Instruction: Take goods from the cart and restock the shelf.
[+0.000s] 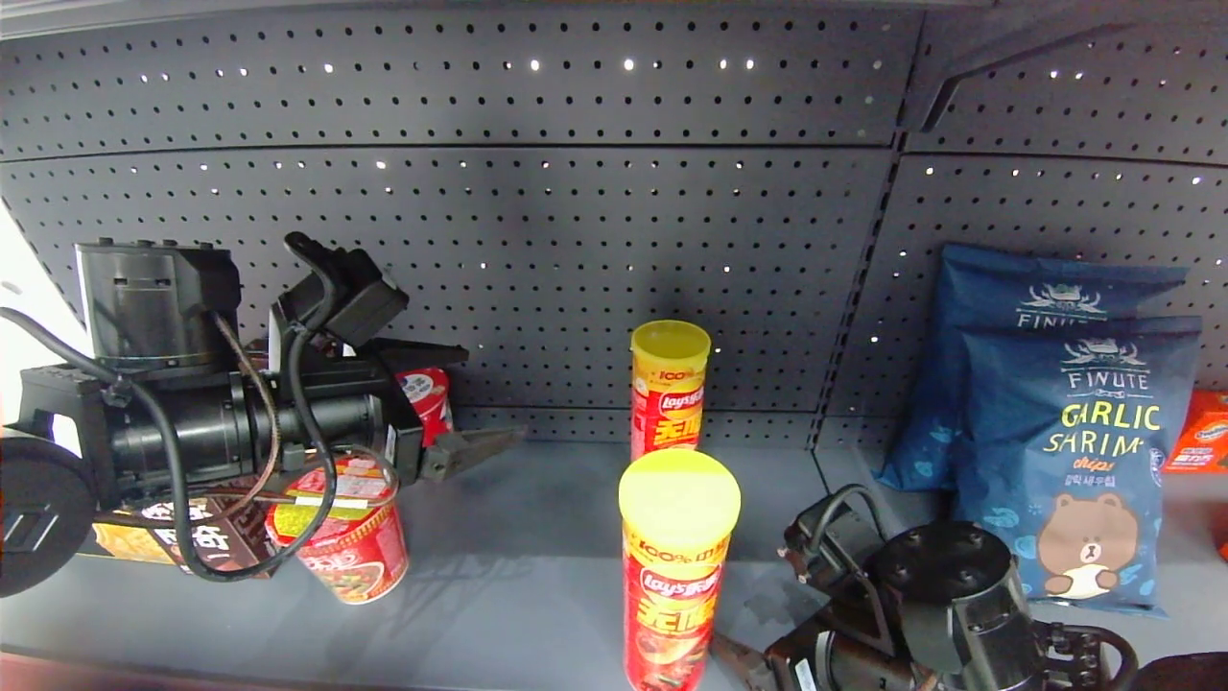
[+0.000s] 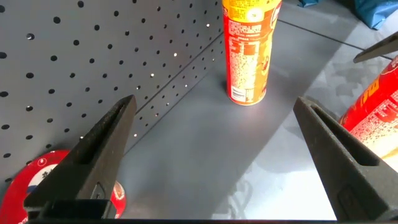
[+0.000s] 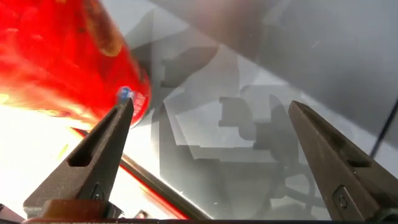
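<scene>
Two red chip cans with yellow lids stand on the grey shelf [image 1: 537, 537]: the front can [image 1: 676, 566] near the shelf's edge and the rear can [image 1: 670, 389] by the pegboard. My left gripper [image 1: 494, 393] hovers open above the shelf's left part, over two red cup noodles [image 1: 350, 547], and holds nothing. In the left wrist view the left gripper [image 2: 214, 102] frames bare shelf, with the rear can [image 2: 252, 50] beyond it. My right gripper [image 3: 210, 107] is open and empty, low at the shelf's front, with the front can [image 3: 68, 56] just outside one finger.
Blue snack bags [image 1: 1084, 461] lean on the right section of the shelf, with an orange box [image 1: 1204, 432] beyond them. A brown and yellow box [image 1: 173, 542] lies at the far left beside the cups. Perforated back panel [image 1: 576, 240] closes the rear. Open shelf lies between cups and cans.
</scene>
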Motion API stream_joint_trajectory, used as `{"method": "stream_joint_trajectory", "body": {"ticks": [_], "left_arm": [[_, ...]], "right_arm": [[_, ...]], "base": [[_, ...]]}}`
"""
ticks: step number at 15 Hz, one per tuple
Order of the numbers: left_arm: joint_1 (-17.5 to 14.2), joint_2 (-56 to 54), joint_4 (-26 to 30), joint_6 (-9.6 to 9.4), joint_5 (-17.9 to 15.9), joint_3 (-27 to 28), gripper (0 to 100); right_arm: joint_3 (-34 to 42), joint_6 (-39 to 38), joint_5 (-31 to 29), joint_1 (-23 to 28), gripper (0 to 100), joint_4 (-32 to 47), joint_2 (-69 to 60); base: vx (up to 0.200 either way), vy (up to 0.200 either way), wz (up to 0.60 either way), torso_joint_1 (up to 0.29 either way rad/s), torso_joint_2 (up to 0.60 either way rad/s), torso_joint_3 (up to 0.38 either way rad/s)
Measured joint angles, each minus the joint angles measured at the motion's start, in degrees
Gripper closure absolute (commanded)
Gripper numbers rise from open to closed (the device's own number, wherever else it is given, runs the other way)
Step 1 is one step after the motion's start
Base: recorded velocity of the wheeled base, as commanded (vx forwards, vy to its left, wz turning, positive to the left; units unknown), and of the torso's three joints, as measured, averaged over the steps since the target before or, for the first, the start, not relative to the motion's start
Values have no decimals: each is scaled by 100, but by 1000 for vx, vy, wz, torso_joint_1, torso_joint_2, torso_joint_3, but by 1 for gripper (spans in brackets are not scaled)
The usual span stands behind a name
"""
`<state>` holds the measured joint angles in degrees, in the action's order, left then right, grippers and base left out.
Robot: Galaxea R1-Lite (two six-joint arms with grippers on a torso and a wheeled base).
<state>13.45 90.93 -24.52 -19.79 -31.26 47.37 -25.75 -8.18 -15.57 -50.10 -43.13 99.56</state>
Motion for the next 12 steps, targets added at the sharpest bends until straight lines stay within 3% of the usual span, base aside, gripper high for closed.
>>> {"method": "stream_joint_trajectory", "body": {"ticks": [5, 8, 12], "left_arm": [[0, -77, 5, 24, 28, 28, 0], [83, -240, 32, -5, 2, -256, 0], [258, -579, 55, -299, 15, -937, 0]], "right_arm": [[41, -13, 2, 308, 0, -9, -133], [52, -27, 2, 358, 0, -9, -213], [6, -27, 0, 424, 0, -9, -265]], "base": [[0, 0, 0, 0, 0, 0], [0, 0, 0, 0, 0, 0], [0, 0, 0, 0, 0, 0]]}}
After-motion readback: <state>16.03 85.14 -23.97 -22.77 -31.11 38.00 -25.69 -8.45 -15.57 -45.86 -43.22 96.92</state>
